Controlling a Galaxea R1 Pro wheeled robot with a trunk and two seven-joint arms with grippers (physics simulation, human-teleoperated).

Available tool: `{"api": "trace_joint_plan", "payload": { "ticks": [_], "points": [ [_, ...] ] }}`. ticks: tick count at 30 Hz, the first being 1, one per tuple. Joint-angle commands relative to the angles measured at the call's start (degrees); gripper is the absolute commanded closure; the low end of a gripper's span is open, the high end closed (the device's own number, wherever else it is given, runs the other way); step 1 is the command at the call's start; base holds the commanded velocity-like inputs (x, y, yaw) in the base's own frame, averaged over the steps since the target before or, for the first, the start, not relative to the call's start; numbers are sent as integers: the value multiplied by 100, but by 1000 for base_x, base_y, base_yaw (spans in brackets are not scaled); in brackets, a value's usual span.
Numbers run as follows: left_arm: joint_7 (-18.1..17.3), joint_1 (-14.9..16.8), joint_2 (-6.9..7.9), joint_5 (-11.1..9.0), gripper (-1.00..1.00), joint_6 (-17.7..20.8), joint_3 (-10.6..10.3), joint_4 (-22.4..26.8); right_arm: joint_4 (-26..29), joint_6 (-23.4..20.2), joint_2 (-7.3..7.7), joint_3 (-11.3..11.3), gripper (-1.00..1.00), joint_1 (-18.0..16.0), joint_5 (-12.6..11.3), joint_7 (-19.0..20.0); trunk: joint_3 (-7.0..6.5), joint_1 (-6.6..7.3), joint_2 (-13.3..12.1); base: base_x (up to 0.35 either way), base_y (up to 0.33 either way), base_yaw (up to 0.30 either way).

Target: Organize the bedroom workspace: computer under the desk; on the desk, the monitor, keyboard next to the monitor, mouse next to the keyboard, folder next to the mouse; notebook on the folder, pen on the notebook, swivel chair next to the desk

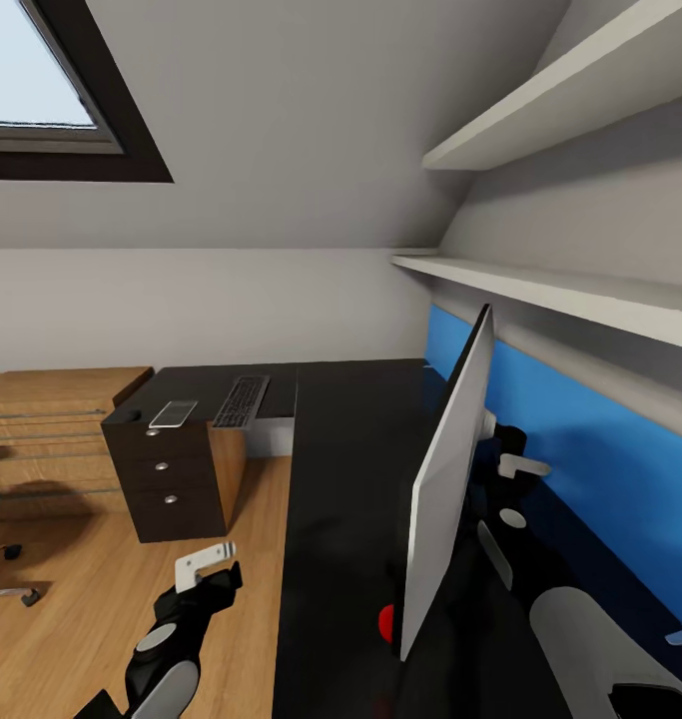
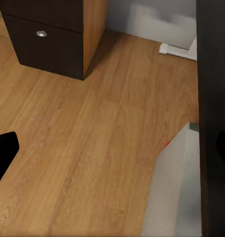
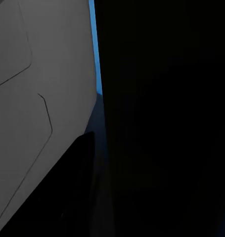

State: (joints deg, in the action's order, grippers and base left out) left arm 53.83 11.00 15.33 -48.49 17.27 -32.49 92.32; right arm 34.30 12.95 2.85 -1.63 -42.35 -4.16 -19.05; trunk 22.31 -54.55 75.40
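Note:
The black L-shaped desk [image 1: 341, 479] runs ahead of me. The monitor [image 1: 448, 479] stands on it edge-on, a red dot [image 1: 385, 622] at its lower corner. On the far wing lie the keyboard [image 1: 243, 399], a thin grey rectangle that looks like the notebook [image 1: 173, 412], and the small dark mouse [image 1: 130, 414]. My left gripper [image 1: 209, 566] hangs open over the floor beside the desk. My right gripper [image 1: 508, 461] is behind the monitor, its jaws hidden. The pale computer [image 2: 176, 192] stands on the floor at the desk's edge [image 2: 211, 89]. Part of the swivel chair [image 1: 3, 589] shows at far left.
The black drawer unit [image 1: 176, 479] holds up the far wing, and its knob [image 2: 41, 34] shows close by. A light-wood chest [image 1: 51, 429] stands beyond it. White shelves [image 1: 560, 290] and a blue wall panel [image 1: 600, 449] line the right wall. Wood floor [image 1: 111, 599] lies open at left.

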Motion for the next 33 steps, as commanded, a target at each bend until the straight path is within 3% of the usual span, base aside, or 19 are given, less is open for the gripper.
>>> {"api": "trace_joint_plan", "payload": {
  "ticks": [1,24,33],
  "points": [
    [40,7,5,-20,-100,30,-10,32,-4,40,5,48,100,-2,52,24,8,0,4,0,0,0],
    [57,7,-4,-19,-100,13,-39,40,-2,32,-37,49,100,-2,53,16,8,0,4,84,-1,0],
    [57,7,-4,-20,-100,13,-39,40,-16,41,-39,49,100,-2,49,16,8,0,4,27,-142,0]
  ]
}}
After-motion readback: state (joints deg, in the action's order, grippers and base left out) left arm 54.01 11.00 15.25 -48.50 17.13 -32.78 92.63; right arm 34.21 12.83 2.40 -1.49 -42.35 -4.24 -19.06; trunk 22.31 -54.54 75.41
